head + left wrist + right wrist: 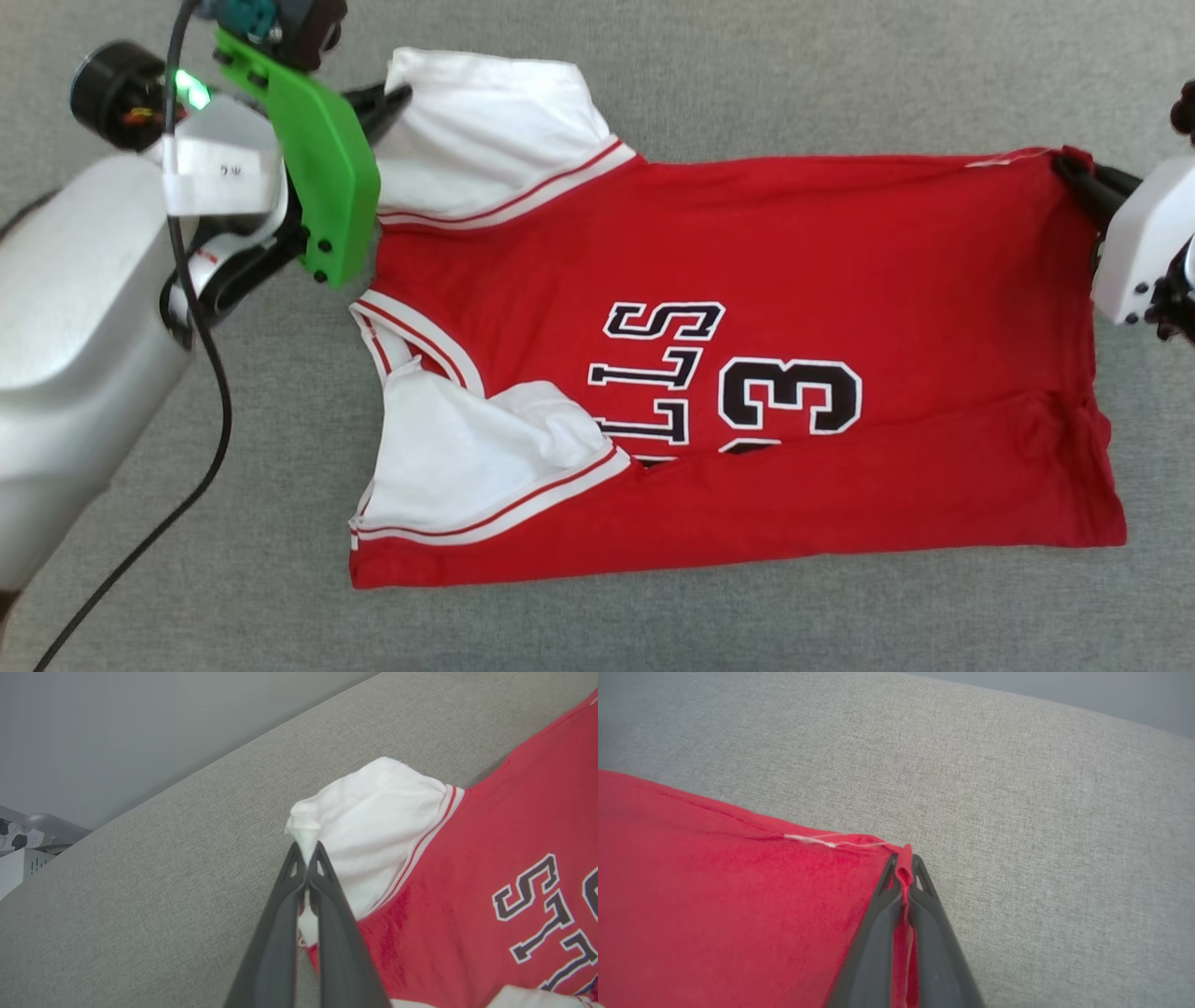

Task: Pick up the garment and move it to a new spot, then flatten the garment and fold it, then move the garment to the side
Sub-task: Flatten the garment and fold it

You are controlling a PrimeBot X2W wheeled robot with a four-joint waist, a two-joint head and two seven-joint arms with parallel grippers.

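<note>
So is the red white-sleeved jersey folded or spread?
Partly folded: jersey near edge laps its lettering; left gripper and right gripper pinch the far edge.

Grey fabric surface (747, 84), pale wall (93, 728)

Setting: most likely a robotics lab or test room, not a home. Evidence: a work surface covered in plain grey woven cloth (747, 75), a bare grey wall (93, 728) behind it, and a white vented equipment box (18, 872) beside it.
</note>
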